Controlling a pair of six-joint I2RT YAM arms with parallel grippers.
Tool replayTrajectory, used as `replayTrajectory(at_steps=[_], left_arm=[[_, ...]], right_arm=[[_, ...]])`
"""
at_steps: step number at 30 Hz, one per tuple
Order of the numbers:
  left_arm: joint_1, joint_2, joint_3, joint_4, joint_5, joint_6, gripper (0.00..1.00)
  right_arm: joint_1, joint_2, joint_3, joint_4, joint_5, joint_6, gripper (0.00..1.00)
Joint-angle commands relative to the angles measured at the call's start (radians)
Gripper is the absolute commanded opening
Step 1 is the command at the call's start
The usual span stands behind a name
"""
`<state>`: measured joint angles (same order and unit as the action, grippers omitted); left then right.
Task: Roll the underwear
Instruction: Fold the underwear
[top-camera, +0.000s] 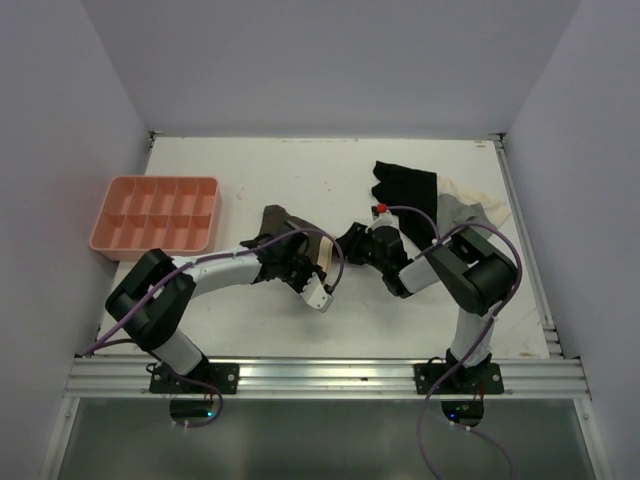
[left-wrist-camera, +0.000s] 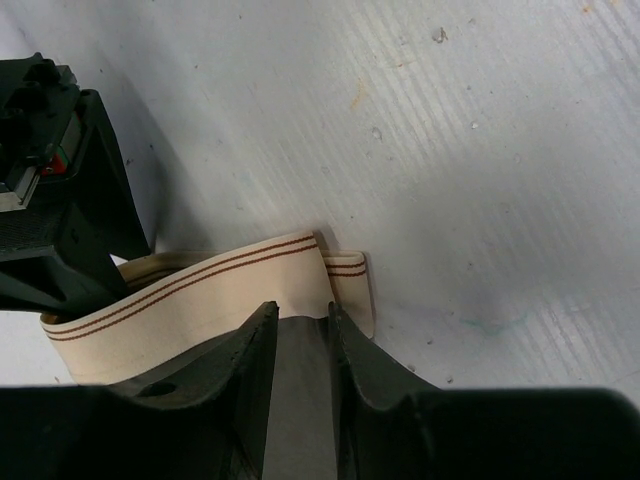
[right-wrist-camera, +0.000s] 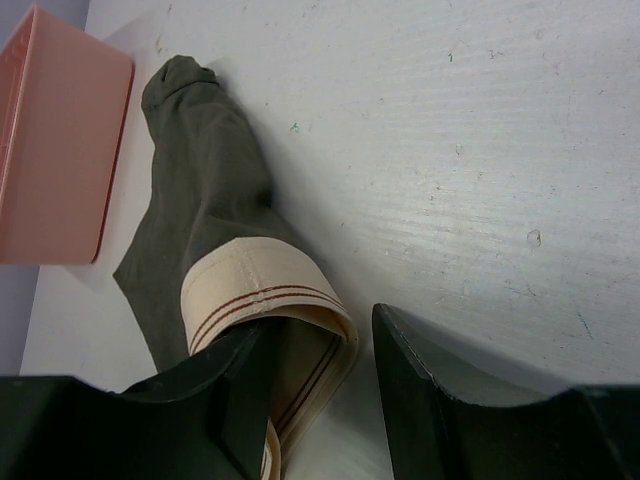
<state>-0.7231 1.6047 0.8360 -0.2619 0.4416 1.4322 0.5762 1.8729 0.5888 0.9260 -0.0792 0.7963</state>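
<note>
Item: the underwear (top-camera: 280, 222), dark olive-grey, with a pale beige waistband (left-wrist-camera: 200, 290) carrying two thin brown stripes. It lies on the white table (top-camera: 300, 170) between the two grippers. The olive-grey body stretches away from the jaws, and the waistband end is folded over at the jaws.

Left gripper (left-wrist-camera: 300, 315): the jaws are drawn close together over the fabric. Olive-grey cloth fills the narrow gap between the fingers (left-wrist-camera: 255, 380). The waistband runs across just ahead of the fingertips, with its folded corner a little beyond them.

Right gripper (right-wrist-camera: 325, 330): the jaws are parted. The curled waistband fold sits between them, against one finger. Bare table shows between the fold and the other finger (right-wrist-camera: 420, 400). This gripper faces the left gripper from close by, across the waistband.

Pink compartment tray (top-camera: 162, 181): well apart from both sets of jaws, beyond the far end of the underwear on the left arm's side.

Black garment (top-camera: 405, 183) and grey-and-cream garment (top-camera: 470, 212): lying together behind the right gripper on the far right of the table, touched by neither set of jaws.
</note>
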Motion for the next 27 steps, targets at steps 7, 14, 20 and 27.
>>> replayTrajectory(at_steps=[7,14,20,27], left_arm=[[-0.024,-0.018,0.015,0.006,-0.009,-0.059,0.31],[-0.038,-0.008,0.011,0.047,-0.032,-0.092,0.33],[-0.039,0.026,0.023,0.066,-0.044,-0.092,0.29],[-0.041,0.034,0.018,0.053,-0.041,-0.082,0.31]], right_arm=[[0.005,0.031,0.0,-0.047,0.01,-0.005,0.46],[0.005,0.045,0.002,-0.047,0.013,0.004,0.45],[0.005,0.045,0.005,-0.058,0.012,0.009,0.45],[0.005,0.054,0.016,-0.075,0.012,0.009,0.45]])
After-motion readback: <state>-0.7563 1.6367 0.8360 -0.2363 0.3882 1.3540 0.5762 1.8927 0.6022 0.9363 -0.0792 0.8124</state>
